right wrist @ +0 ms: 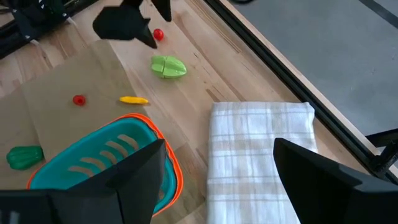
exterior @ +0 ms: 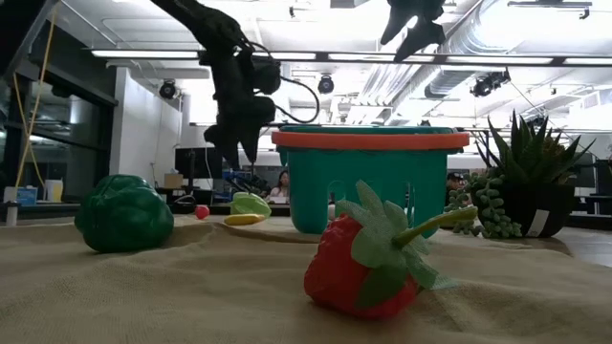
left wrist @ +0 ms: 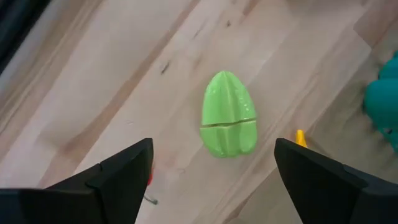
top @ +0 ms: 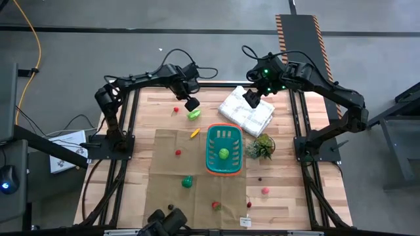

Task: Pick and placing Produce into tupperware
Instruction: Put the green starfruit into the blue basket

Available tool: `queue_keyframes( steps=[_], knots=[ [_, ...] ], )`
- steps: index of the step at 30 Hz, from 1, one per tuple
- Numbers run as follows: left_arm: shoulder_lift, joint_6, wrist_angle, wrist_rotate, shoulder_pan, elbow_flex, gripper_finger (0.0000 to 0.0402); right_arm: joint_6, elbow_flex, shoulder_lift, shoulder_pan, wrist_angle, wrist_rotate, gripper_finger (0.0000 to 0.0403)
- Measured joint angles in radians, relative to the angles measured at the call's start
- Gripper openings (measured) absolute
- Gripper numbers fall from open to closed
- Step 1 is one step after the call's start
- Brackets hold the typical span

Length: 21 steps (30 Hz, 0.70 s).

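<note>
The left tool (top: 191, 104) is being held released just above a light green produce piece (left wrist: 229, 115) lying on the bare desk (top: 157, 105), near the far end of the teal basket (top: 225, 152). The right tool (top: 251, 99) is being held released over the white cloth (top: 247, 111), and one round green piece (top: 224, 153) is being kept inside the basket.

The wooden table (top: 138, 170) carries a tan cloth mat (top: 167, 167), a folded white checked cloth (top: 246, 113), a potted succulent (top: 261, 147), a light green ridged fruit (top: 193, 114) and small red berries (top: 176, 110). On the mat stand the teal basket (top: 224, 151), a yellow piece (top: 194, 133), a dark green vegetable (top: 187, 181) and a strawberry (top: 216, 206).
</note>
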Motion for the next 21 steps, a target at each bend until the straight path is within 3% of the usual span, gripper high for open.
queue_keyframes(
  steps=[21],
  knots=[
    [0.11, 0.018, 0.011, -0.012, -0.066, 0.0, 0.0326, 0.019, 0.0, 0.0, 0.001, 0.0, 0.0, 0.0288]
  ],
)
